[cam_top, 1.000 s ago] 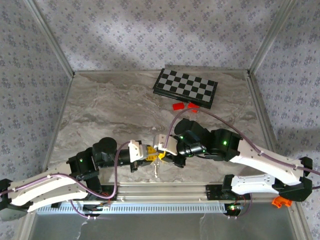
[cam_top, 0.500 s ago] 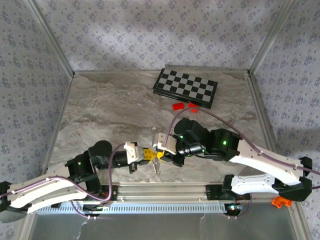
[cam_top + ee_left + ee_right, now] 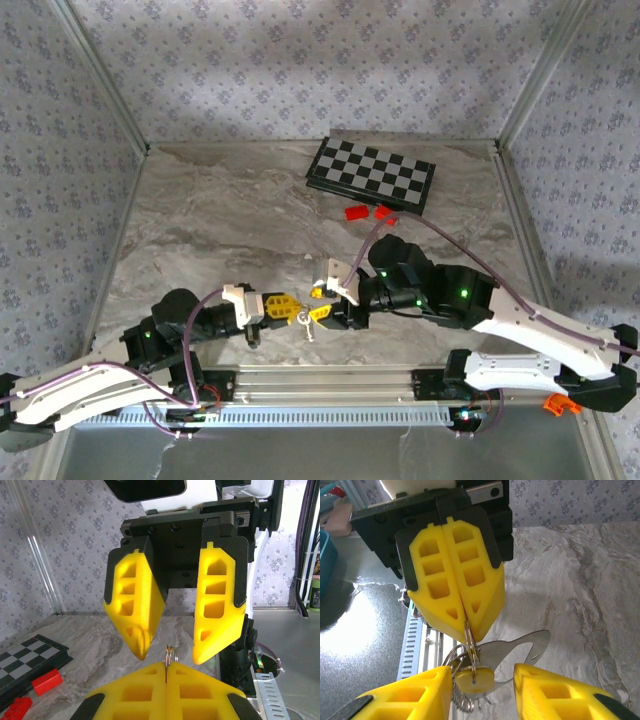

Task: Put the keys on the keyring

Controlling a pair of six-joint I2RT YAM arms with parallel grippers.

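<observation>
Our left jaws are clenched on the keyring (image 3: 468, 650), with the keys (image 3: 472, 679) dangling under it near the front edge of the table (image 3: 220, 220), at 6 o'clock. Our right jaws, clamped there a second ago, have parted and flank the bunch. The left arm has risen a little.

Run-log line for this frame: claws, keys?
left claw: shut on keyring | right claw: open, either side of keys | keys: hanging from keyring
</observation>
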